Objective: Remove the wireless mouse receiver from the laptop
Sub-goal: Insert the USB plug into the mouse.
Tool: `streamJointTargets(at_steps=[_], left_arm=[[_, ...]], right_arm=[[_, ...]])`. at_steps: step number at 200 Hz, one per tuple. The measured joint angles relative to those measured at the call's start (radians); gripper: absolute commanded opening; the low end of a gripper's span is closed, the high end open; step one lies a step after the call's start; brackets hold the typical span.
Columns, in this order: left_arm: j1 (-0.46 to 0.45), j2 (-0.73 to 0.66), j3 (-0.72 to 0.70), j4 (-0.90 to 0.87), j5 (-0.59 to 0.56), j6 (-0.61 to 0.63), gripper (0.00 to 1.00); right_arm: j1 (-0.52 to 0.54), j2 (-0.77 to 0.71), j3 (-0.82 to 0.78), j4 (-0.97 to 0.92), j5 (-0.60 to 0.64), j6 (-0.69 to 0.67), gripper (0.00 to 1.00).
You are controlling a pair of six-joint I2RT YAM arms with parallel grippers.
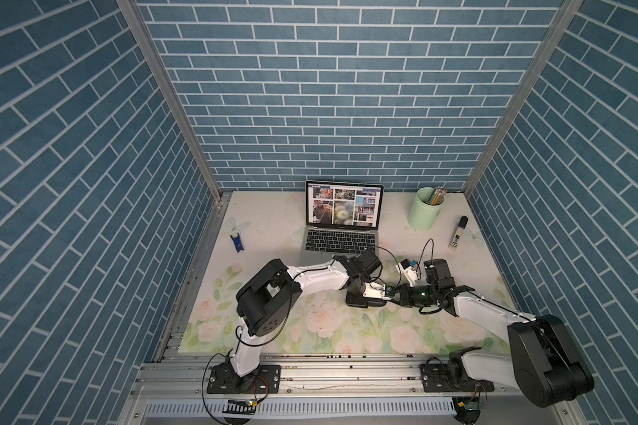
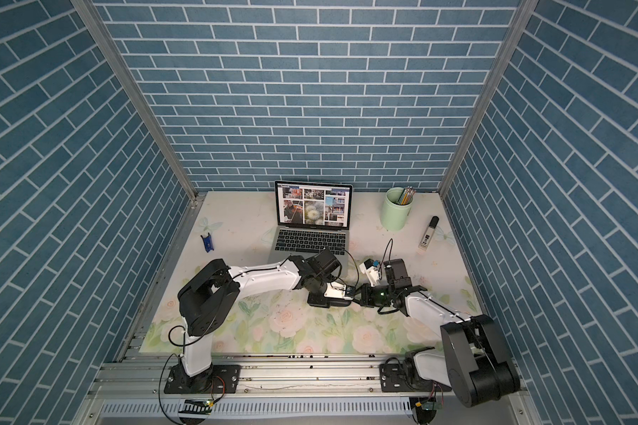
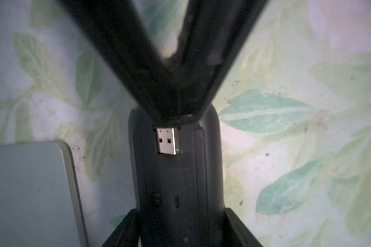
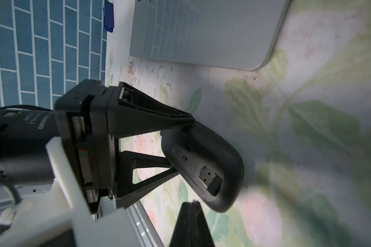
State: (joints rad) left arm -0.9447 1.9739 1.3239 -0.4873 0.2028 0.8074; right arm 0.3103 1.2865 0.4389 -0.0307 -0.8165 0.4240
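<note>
My left gripper point(image 3: 180, 211) is shut on a black mouse point(image 3: 176, 181), one finger on each of its sides, with its underside turned up. The wireless mouse receiver point(image 3: 167, 141) lies in a slot in that underside, silver plug showing, and its black cap point(image 4: 214, 185) shows in the right wrist view. My right gripper point(image 4: 192, 203) is shut and empty, with its tip point(image 3: 174, 120) right at the cap end. The silver laptop point(image 1: 312, 254) stands open just behind both grippers, and its near corner point(image 3: 30, 192) lies beside the mouse. In both top views the grippers meet in front of the laptop point(image 2: 284, 254).
A green cup of pencils point(image 1: 424, 213) and a white-and-black stick point(image 1: 457, 235) stand at the back right. A small blue clip point(image 1: 237, 243) lies left of the laptop. The metal rail point(image 1: 310, 371) runs along the front edge.
</note>
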Motion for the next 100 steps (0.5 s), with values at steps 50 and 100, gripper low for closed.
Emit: streamJointTargets(at_steps=[50, 100], left_arm=[[0.000, 0.000, 0.000, 0.000, 0.000, -0.005, 0.54], [0.000, 0.000, 0.000, 0.000, 0.000, -0.006, 0.54]], right_arm=[[0.016, 0.075, 0.021, 0.049, 0.000, 0.017, 0.00], [0.025, 0.089, 0.038, 0.076, 0.000, 0.018, 0.00]])
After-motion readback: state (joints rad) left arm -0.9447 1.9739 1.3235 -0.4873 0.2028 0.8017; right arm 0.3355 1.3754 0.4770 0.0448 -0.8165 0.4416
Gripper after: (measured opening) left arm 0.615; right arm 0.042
